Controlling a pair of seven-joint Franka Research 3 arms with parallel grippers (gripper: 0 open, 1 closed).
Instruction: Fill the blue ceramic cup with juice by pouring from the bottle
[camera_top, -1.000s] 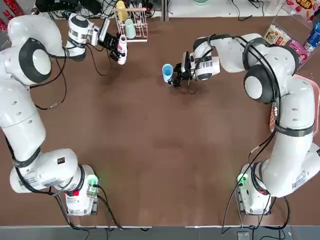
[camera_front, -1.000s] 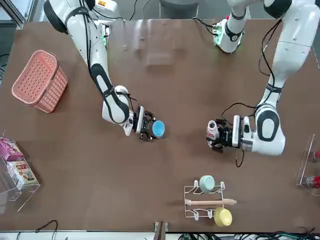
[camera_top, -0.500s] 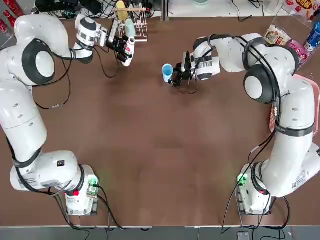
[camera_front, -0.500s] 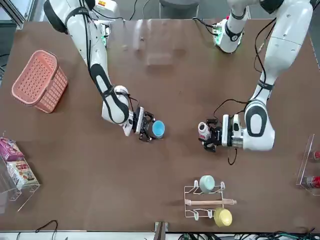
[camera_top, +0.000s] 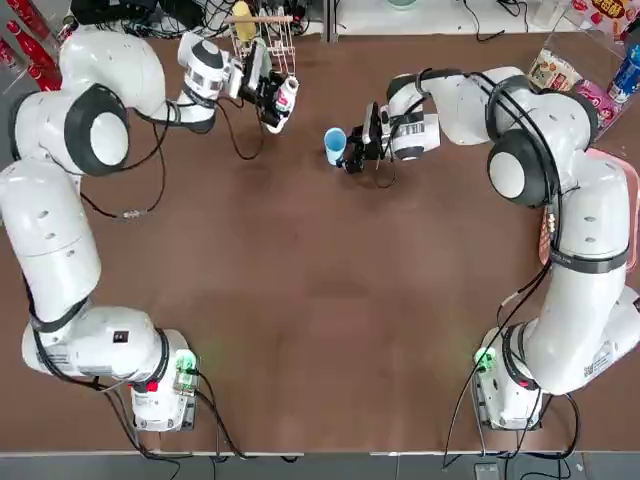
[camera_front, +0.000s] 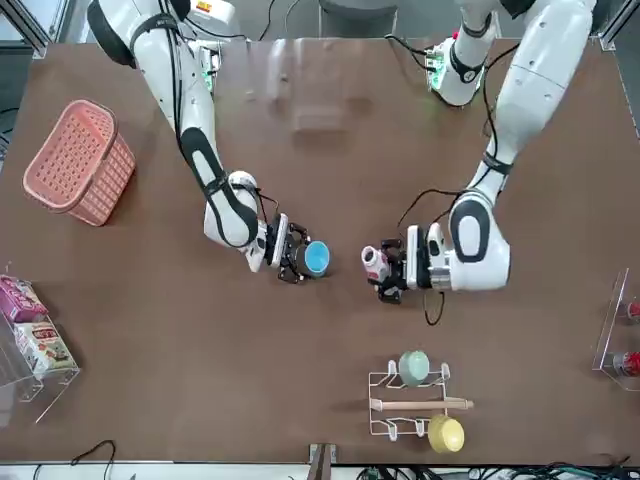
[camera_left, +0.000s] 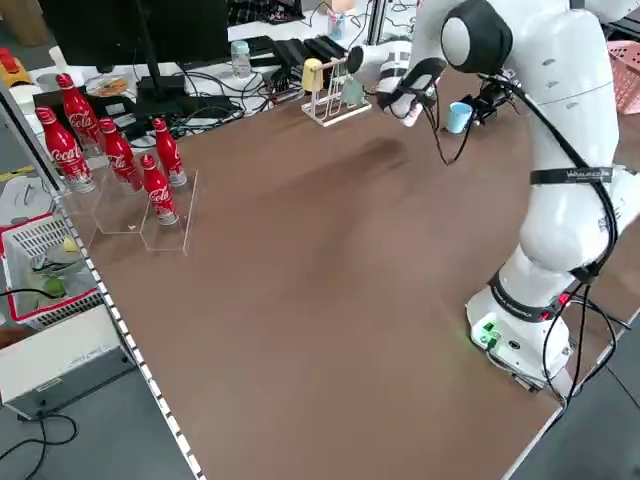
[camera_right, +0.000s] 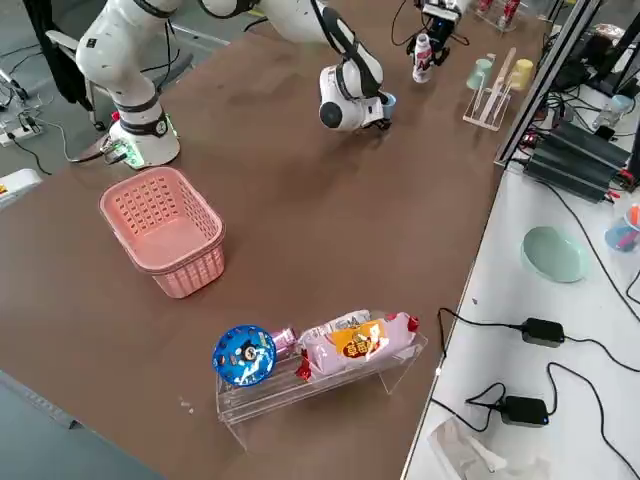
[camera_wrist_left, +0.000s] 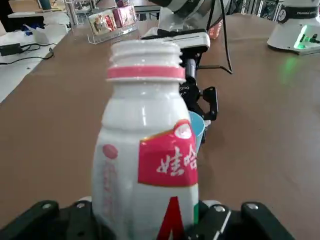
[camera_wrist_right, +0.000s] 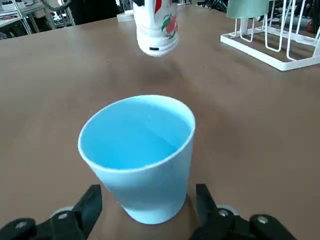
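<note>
In the top view the left gripper (camera_top: 269, 98), at the rack, has the bottle (camera_top: 286, 94) at its tips, well apart from the right gripper (camera_top: 357, 150) and the blue cup (camera_top: 335, 140) beside its jaws. The left wrist view shows jaws clamped round the bottle's lower body; its slick plastic probably dents, so grip gently. In the right wrist view, parted jaws flank the light-looking cup's narrow base, the sturdier hold.
</note>
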